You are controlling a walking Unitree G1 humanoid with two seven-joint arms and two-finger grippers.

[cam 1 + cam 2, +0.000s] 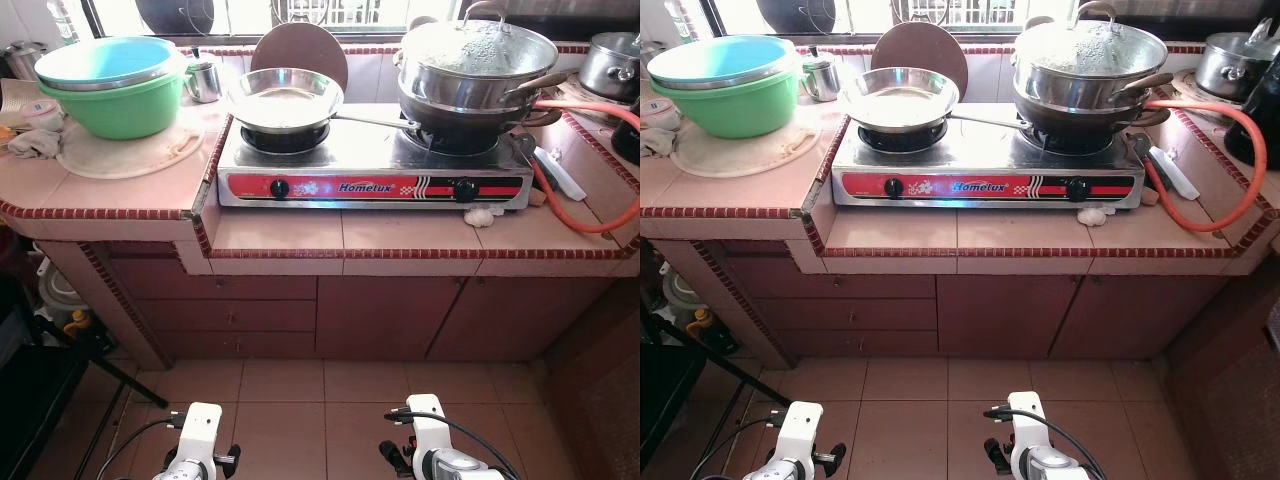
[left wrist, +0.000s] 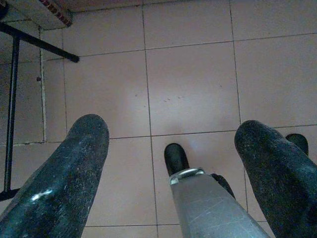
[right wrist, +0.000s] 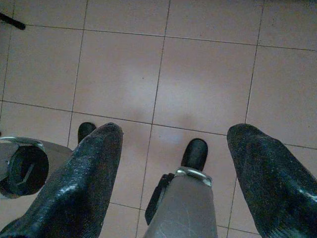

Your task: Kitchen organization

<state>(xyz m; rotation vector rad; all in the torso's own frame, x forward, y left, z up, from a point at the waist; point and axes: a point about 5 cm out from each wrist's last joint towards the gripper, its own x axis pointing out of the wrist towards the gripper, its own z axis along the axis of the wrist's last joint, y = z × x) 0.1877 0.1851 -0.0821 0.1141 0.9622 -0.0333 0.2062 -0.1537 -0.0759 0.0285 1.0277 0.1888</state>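
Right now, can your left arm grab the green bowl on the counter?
Probably not yet. The left gripper hangs low, open over the floor tiles, while the green bowl sits up on the counter, far back to my left. Nothing blocks it, but I'd likely step closer first.

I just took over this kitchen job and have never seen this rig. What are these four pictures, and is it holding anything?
The two wide pictures come from the robot's head, looking down at a tiled counter. On it sits a two-burner stove with an empty steel pan on one burner and a lidded pot stack on the other. An orange gas hose runs off to the robot's right, and stacked green and blue basins stand to its left. The other two pictures come from wrist cameras. Both arms hang low, so the left gripper and right gripper look at floor tiles. Both are open and hold nothing.
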